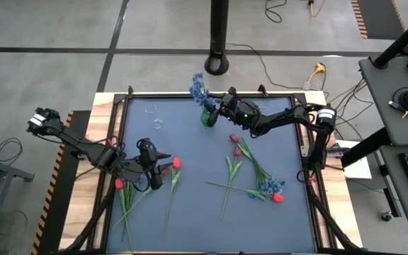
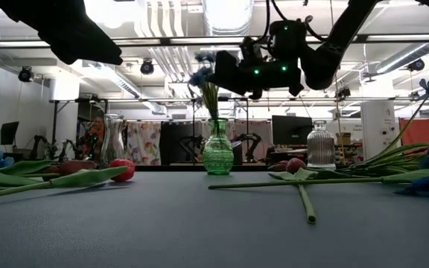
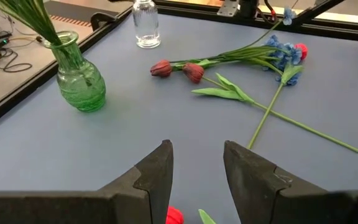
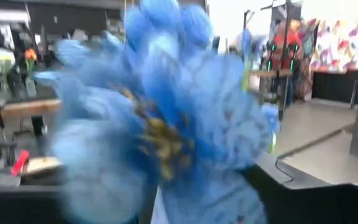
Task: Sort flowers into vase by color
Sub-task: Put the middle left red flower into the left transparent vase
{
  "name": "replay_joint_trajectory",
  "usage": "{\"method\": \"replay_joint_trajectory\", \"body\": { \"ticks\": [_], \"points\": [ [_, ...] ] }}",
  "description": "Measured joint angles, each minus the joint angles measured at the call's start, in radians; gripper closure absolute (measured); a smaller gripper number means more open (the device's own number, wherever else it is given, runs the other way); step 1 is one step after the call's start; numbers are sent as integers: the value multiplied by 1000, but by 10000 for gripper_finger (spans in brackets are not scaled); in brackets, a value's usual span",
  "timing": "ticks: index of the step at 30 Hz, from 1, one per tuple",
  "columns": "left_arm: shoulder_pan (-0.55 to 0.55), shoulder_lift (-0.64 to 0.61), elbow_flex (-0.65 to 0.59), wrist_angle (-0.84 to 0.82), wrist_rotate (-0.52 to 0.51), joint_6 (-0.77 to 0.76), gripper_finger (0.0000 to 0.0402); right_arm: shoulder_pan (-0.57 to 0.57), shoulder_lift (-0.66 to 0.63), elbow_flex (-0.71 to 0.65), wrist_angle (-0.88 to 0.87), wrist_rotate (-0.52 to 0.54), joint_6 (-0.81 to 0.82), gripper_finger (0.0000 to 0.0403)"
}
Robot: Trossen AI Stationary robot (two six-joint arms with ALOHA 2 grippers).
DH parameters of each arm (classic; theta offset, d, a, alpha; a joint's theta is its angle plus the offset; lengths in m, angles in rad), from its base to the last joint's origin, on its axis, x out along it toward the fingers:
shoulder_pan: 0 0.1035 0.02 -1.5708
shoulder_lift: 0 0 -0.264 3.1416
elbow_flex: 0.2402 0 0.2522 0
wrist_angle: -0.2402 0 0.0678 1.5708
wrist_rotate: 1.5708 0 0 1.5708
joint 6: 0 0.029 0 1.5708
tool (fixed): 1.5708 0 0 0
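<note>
A green glass vase [image 1: 207, 117] [image 2: 217, 151] [image 3: 79, 81] stands near the table's far edge with a blue sprig [image 1: 198, 88] [image 2: 202, 77] upright in it. My right gripper [image 1: 216, 105] [image 2: 223, 74] hovers level beside those blossoms [image 4: 160, 112], which fill its wrist view between open fingers. My left gripper [image 1: 160, 167] [image 3: 194, 177] is open, hovering over a red tulip [image 1: 176, 163] [image 3: 174, 216] at the near left. Two maroon tulips [image 1: 236, 144] [image 3: 178, 70], more blue blossoms [image 1: 270, 185] [image 3: 281, 53] and a red tulip [image 1: 278, 197] lie flat at the right. My right gripper stands level at the blue sprig's blossoms [image 4: 160, 112], coming from the table's right. The blossoms hide the fingertips, so I cannot tell whether the fingers touch them.
Two clear glass vases [image 1: 151, 110] [image 1: 158, 124] stand near the far edge; in the low view one is at the left [image 2: 112, 138] and one at the right [image 2: 320, 145]. More red tulips [image 1: 119, 184] lie under the left arm. Tulip stems reach into the mat's middle [image 1: 197, 163].
</note>
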Motion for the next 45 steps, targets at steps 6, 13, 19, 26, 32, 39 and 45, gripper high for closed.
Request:
{"method": "replay_joint_trajectory", "body": {
  "ticks": [6, 13, 19, 26, 32, 39, 45],
  "points": [
    [0, 0, 0, -22, 2, -57, 274, 21, -92, 0, -223, 22, -6, 199],
    [0, 2, 0, -45, 13, -122, 274, 46, -239, 0, -515, 87, 25, 181],
    [-2, 5, 0, -65, 128, -219, 274, 67, -360, 0, -715, 105, 47, 179],
    [-5, 62, 0, -147, 285, -382, 274, 94, -494, 0, -919, 106, 79, 179],
    [-5, 146, 0, -178, 404, -524, 274, 143, -572, 0, -1044, 105, 114, 179],
    [-6, 249, 49, -343, 611, -684, 274, 199, -599, 0, -1089, 114, 134, 181],
    [-37, 371, 233, -576, 686, -705, 274, 233, -598, 0, -1089, 136, 136, 183]
  ]
}}
